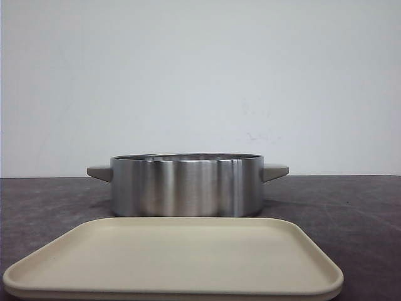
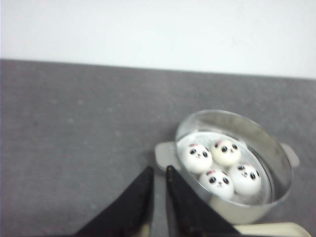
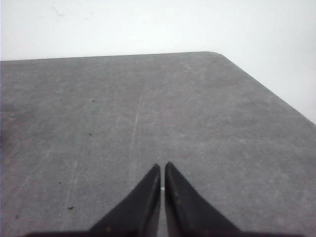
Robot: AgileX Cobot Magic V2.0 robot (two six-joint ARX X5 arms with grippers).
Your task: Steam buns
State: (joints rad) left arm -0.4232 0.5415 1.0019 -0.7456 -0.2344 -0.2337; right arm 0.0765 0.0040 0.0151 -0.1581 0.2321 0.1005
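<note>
Several white panda-faced buns (image 2: 217,168) lie together inside a round steel steamer pot (image 2: 276,163) with beige handles, seen in the left wrist view. In the front view the pot (image 1: 187,185) stands mid-table and its wall hides the buns. My left gripper (image 2: 159,170) hovers above the table just beside the pot's near handle (image 2: 165,156), its jaws nearly together and empty. My right gripper (image 3: 162,166) is shut and empty over bare grey table, away from the pot. Neither gripper shows in the front view.
A beige rectangular tray (image 1: 301,276) lies empty on the table in front of the pot; its corner shows in the left wrist view (image 2: 276,229). The right wrist view shows the table's far rounded corner (image 3: 217,53) and a white wall behind.
</note>
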